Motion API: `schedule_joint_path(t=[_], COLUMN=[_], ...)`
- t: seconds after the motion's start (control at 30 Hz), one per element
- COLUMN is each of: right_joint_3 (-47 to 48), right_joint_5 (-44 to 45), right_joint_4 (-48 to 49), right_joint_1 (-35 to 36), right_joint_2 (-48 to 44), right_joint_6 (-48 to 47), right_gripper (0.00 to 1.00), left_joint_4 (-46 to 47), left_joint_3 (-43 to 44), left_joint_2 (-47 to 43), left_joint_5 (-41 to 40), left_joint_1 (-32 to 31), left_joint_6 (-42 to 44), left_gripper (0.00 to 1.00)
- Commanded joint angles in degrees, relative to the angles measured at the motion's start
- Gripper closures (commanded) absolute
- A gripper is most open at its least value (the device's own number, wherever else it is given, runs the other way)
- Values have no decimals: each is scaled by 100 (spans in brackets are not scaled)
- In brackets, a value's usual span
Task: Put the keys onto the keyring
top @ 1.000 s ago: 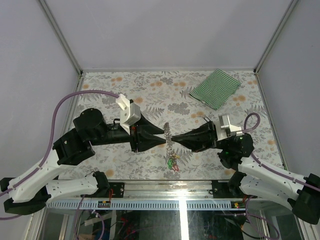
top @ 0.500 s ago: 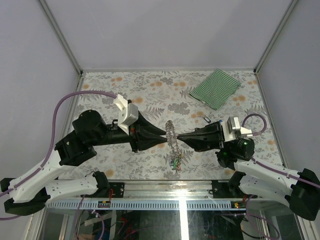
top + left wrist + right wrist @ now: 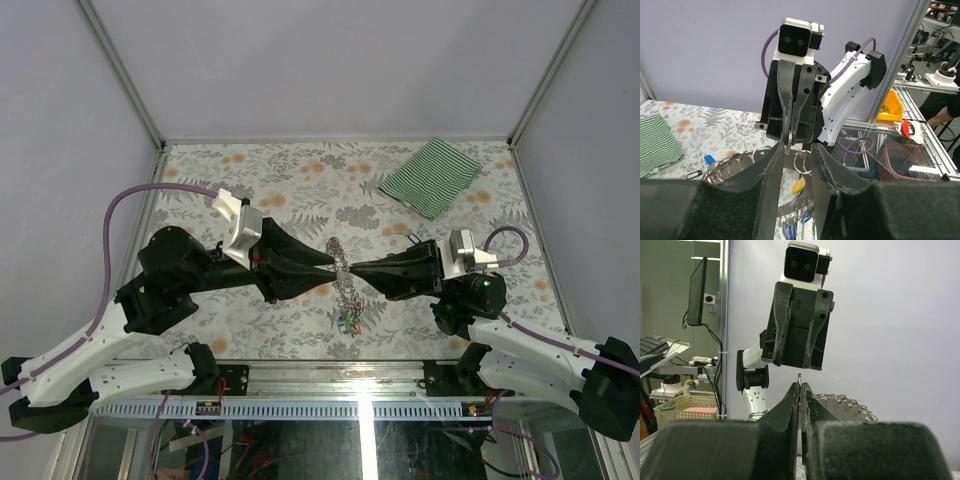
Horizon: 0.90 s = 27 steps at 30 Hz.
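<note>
Keyring (image 3: 338, 250) hangs just below centre in the overhead view, strung between my two grippers. Its tail droops toward the bottom edge, where the keys (image 3: 348, 322) dangle in a small bunch of green, red and yellow tags. Right gripper (image 3: 800, 389) is clamped tight, pads flat together, with one thin wire loop of the ring poking up out of the seam. Left gripper (image 3: 797, 167) sits nose to nose with it, jaws part-way apart, a couple of coils showing in the gap; I can't tell whether its pads actually bear on them. First risk, as I read it: that loop is thin, hard, slick steel and the pads look like soft dark foam. Any twist from the left side could roll it out of the pinch and drop the whole chain onto the floral tabletop (image 3: 250, 180). Second: the ring is a floppy run of linked coils, not a rigid hoop, so it will sag and swing. The left fingers could then close on the wrong coil or snag the plastic tags. Third: tips this close could knock together. What looks like a blue-tagged key (image 3: 709, 160) lies on the table at the left of the left wrist view, near the green-striped cloth (image 3: 655, 145), so I judge there's more to thread.
</note>
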Motion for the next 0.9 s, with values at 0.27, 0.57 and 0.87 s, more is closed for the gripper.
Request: schedule_joint_path(t=[0.27,0.57,0.87], right_joint_3=[313,271,316], right_joint_5=[380,318,274], right_joint_4=[171,237,241], right_joint_1=[22,28,21], right_joint_2=[-260,-305,-256], right_joint_6=[-217,-201,-165], right_gripper=[100,100,100], left_joint_4=[634,676,703], left_joint_3=[-116,-170,-129], left_joint_2=[233,244,359], left_joint_5=[-11,-102,-5], left_joint_1=[-26,-34,-33], left_joint_6=[-74,-91,-126], left_gripper=[71,71,75])
